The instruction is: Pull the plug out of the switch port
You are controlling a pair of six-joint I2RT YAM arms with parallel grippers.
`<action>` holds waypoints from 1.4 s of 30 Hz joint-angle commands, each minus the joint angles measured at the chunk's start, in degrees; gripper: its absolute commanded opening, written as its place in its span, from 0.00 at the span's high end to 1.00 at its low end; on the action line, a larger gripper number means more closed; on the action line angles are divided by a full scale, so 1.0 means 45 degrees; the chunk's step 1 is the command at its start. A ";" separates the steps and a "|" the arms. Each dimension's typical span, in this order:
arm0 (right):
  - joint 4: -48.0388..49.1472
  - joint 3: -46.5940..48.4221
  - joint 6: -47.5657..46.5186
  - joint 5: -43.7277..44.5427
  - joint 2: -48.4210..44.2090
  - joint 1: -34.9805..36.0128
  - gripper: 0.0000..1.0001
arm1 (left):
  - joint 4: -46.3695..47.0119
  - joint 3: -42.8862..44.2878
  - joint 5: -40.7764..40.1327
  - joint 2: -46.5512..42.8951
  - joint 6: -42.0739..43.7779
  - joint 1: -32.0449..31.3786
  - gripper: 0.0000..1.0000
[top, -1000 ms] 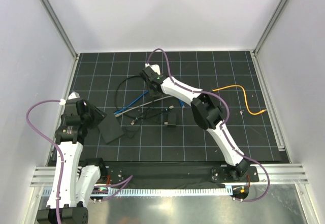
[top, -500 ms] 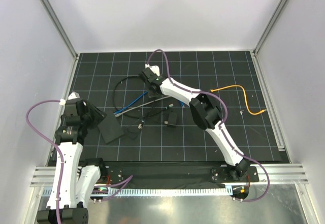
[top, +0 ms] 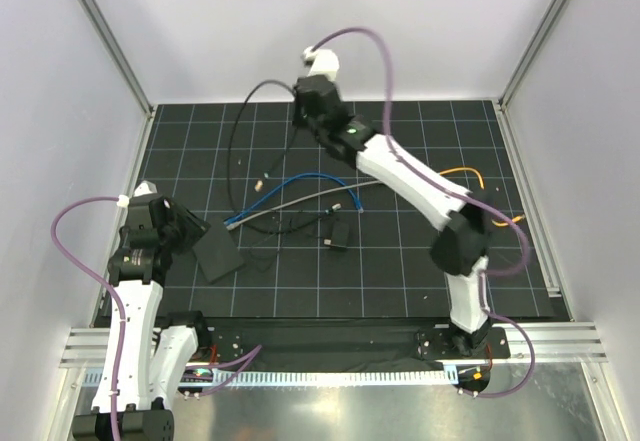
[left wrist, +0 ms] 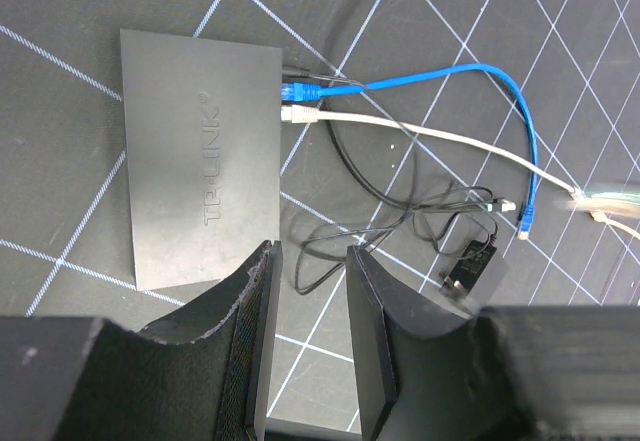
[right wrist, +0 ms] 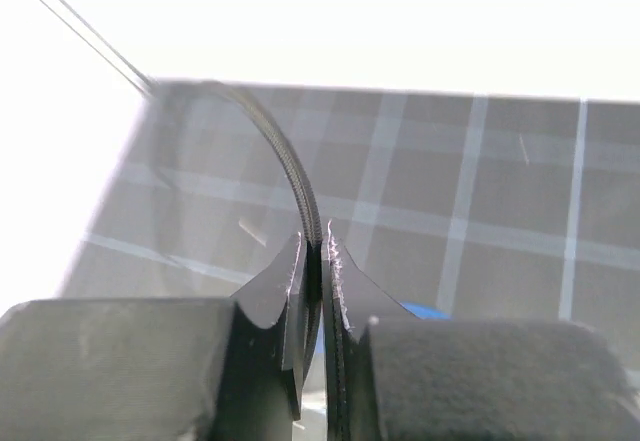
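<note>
Plug [top: 262, 185] at black cable [right wrist: 300, 189] end, out of switch [left wrist: 200, 151], well apart. Switch on mat [top: 420, 281], left side; blue cable [left wrist: 440, 73] and white cable [left wrist: 420, 133] socketed. Right gripper [right wrist: 318, 246] raised at far edge, clamped on black cable. Left gripper [left wrist: 310, 251] over switch, parted, empty.

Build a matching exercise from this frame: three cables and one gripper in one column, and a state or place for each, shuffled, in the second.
Column A
1. blue cable
2. black cable
3. orange cable
4. left gripper

Column B
a. open, at the edge of the switch
b. lying loose on the right, away from the switch
c. plugged into the switch
d. pinched in the right gripper

Pairs: 1-c, 2-d, 3-b, 4-a
</note>
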 commanded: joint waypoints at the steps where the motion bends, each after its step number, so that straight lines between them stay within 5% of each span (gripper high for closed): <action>1: 0.4260 -0.1059 0.0704 0.0102 -0.3031 -0.0004 0.99 | 0.0364 0.0050 0.0056 -0.0105 0.0225 -0.0056 0.63; 5: 0.5845 -0.1337 0.1525 -0.0756 -0.3838 -0.0004 0.99 | 0.0345 0.0069 0.0036 -0.0125 0.0225 -0.0036 0.63; 9: 0.6315 0.0512 0.2131 -0.1848 -0.3840 -0.0023 0.99 | 0.0305 0.0069 0.0016 -0.0222 0.0245 -0.0036 0.63; 15: 0.5186 0.4341 0.2504 -0.3141 -0.3196 -0.0024 0.99 | 0.0286 0.0089 -0.0042 -0.0320 0.0225 -0.0056 0.63; 18: 0.4678 0.4582 0.1533 -0.2813 -0.3526 -0.0043 0.99 | 0.0286 0.0050 -0.0023 -0.0457 0.0225 -0.0036 0.63; 30: 0.2646 0.0173 -0.2534 0.2010 -0.7627 -0.0374 0.99 | 0.0403 0.0011 0.0133 -0.0360 0.0245 -0.0036 0.63; 42: 0.1688 -0.3480 -0.2266 0.2564 -0.9387 -0.5347 0.99 | 0.0403 -0.0028 0.0387 -0.0359 0.0225 -0.0036 0.63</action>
